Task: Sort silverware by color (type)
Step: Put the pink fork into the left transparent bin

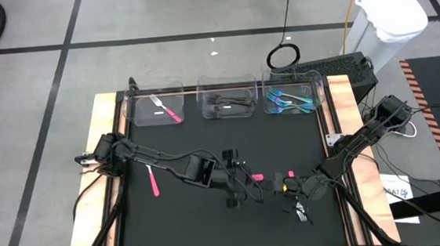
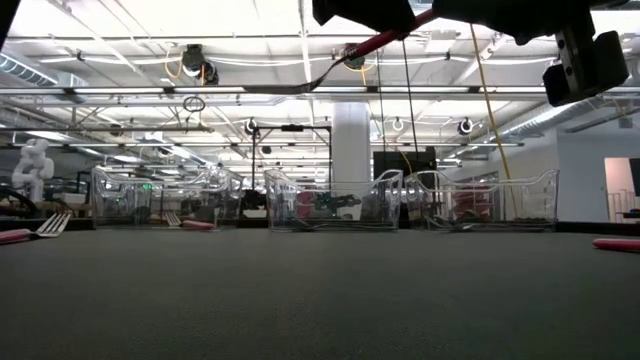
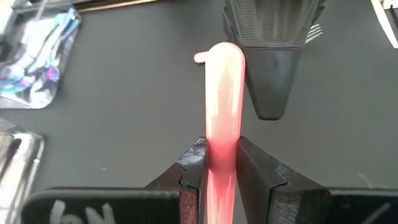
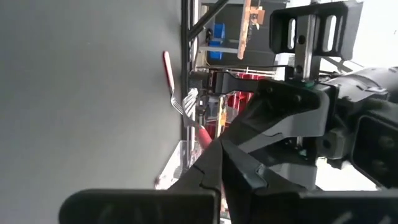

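Note:
A pink-handled piece of silverware [image 2: 390, 40] hangs high above the black mat, with my left gripper [image 3: 221, 152] shut on its handle at mid-table [image 1: 240, 183]. Its silver head [image 2: 305, 86] points toward the table's left. My right gripper [image 1: 286, 187] is shut, and its tip [image 3: 273, 106] stands close beside the handle's free end [image 3: 219, 56]. A pink fork [image 1: 152, 179] lies flat on the mat at the left. Another pink handle [image 2: 615, 243] lies on the mat at the right. My left gripper pinches the pink handle [image 3: 221, 134] between its two fingers, partway along its length, and the fingers slant down from the table's left. The handle runs on forward past the fingertips to its rounded end, lifted clear of the mat. My right gripper's shut fingers [image 3: 273, 74] stand right beside the handle's end; whether they touch it, I cannot tell.
Three clear bins stand along the far edge: the left one [image 1: 156, 108] holds a pink fork, the middle one [image 1: 230, 102] black pieces, the right one [image 1: 291, 100] teal pieces. Fork tines [image 3: 314, 31] show on the mat behind my right gripper. Bare mat lies toward the near edge.

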Robot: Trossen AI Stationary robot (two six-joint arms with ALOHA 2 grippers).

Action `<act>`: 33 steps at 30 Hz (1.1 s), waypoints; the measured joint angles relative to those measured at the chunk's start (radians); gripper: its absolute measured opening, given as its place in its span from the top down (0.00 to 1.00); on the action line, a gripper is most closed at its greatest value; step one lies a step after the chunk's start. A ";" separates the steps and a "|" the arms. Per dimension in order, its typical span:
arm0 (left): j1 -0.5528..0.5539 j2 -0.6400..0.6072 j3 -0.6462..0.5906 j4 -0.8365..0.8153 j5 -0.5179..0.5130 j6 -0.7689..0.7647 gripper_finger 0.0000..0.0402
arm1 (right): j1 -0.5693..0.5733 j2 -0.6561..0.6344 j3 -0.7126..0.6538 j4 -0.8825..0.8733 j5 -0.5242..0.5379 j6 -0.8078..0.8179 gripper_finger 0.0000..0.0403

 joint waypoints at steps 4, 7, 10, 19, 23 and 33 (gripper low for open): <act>-0.004 0.000 0.000 0.007 -0.018 0.019 0.84 | 0.001 0.000 0.000 -0.001 0.018 0.000 1.00; -0.004 -0.002 0.000 -0.001 -0.019 0.020 0.84 | 0.000 0.000 0.000 -0.001 0.029 0.003 1.00; -0.005 -0.002 0.000 -0.032 -0.016 0.020 0.84 | 0.001 0.000 0.000 -0.002 0.029 0.003 1.00; -0.005 -0.002 0.000 -0.066 -0.010 0.018 0.84 | 0.000 0.000 0.000 0.000 0.030 0.004 1.00; -0.005 -0.002 0.000 -0.070 -0.010 0.016 0.84 | 0.005 0.000 0.000 0.002 0.032 -0.003 0.97; -0.005 -0.002 0.000 -0.075 0.033 0.016 0.84 | 0.028 0.000 0.000 0.007 0.083 -0.034 0.65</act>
